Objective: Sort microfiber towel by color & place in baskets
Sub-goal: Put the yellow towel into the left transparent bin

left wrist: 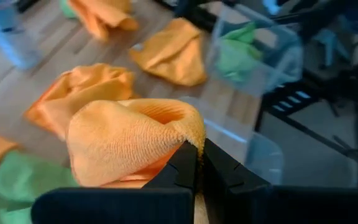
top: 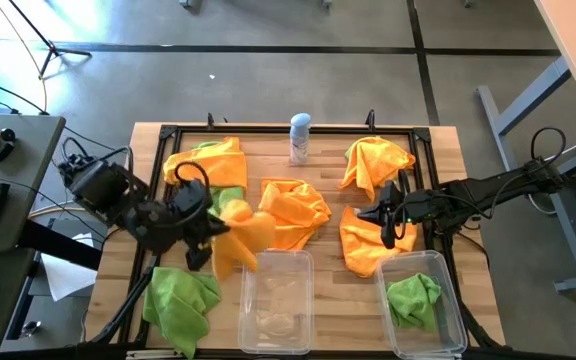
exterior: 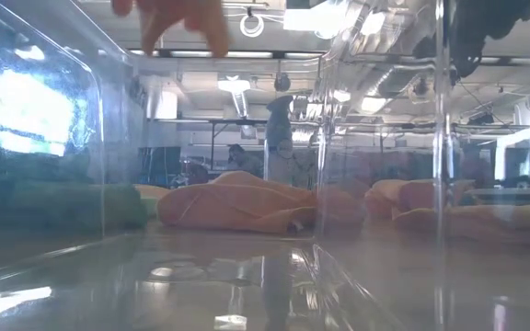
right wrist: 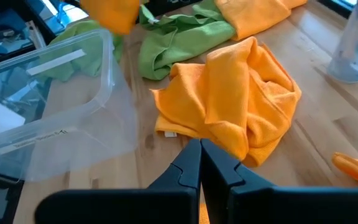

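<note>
Item: left claw (left wrist: 197,163), pinched shut on an orange towel (left wrist: 126,140), is hanging it just left of the empty middle basket (top: 277,300); right claw (right wrist: 199,163), shut and empty, is waiting over another orange towel (right wrist: 229,102).

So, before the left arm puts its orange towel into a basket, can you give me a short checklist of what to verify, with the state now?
1. Left tool shut on the orange towel: ok.
2. Towel lifted free of the other cloths on the table: ok, it hangs by the far-left corner of the empty basket.
3. Empty basket holds no green: ok.
4. Other basket already holds a green towel, so orange should not go there: ok.
5. Right tool clear of the left arm's path: ok, it is shut and empty over the orange cloth on the right.
6. Spray can out of the way: ok, at the far edge.
</note>
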`<state>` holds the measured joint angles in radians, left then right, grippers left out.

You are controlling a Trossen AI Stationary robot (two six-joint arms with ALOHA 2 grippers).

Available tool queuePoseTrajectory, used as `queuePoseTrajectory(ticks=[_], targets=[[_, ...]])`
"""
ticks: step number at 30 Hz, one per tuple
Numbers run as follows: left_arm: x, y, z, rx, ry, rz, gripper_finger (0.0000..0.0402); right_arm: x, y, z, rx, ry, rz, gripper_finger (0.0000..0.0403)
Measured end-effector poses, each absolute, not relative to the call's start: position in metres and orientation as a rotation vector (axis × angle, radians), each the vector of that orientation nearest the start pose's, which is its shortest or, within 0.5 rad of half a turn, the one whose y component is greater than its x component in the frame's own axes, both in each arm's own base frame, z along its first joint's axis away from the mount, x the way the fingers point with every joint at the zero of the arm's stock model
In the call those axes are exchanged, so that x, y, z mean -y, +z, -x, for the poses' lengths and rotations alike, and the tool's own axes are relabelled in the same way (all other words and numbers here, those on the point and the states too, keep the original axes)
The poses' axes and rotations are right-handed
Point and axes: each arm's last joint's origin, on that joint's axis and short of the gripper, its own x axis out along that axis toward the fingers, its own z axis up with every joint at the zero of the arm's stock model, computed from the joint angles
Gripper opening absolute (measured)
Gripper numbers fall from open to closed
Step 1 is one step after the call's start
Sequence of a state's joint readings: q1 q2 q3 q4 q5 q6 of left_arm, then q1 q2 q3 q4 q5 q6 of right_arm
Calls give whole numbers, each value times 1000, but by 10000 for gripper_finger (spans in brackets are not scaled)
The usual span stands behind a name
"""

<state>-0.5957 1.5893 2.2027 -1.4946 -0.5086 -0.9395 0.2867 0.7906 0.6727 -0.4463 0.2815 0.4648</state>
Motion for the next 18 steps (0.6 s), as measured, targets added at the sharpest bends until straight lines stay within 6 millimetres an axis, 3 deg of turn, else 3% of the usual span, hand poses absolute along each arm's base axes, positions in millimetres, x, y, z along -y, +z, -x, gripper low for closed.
queuePoseTrajectory(ticks=[4, 12, 18], targets=[[154, 490, -227, -696, 210, 458, 0, -39, 270, -160, -546, -113, -291, 0], [206, 477, -248, -710, 82, 628, 0, -40, 267, -158, -590, -90, -290, 0], [223, 448, -277, -797, 114, 621, 0, -40, 267, -158, -596, -73, -295, 0]])
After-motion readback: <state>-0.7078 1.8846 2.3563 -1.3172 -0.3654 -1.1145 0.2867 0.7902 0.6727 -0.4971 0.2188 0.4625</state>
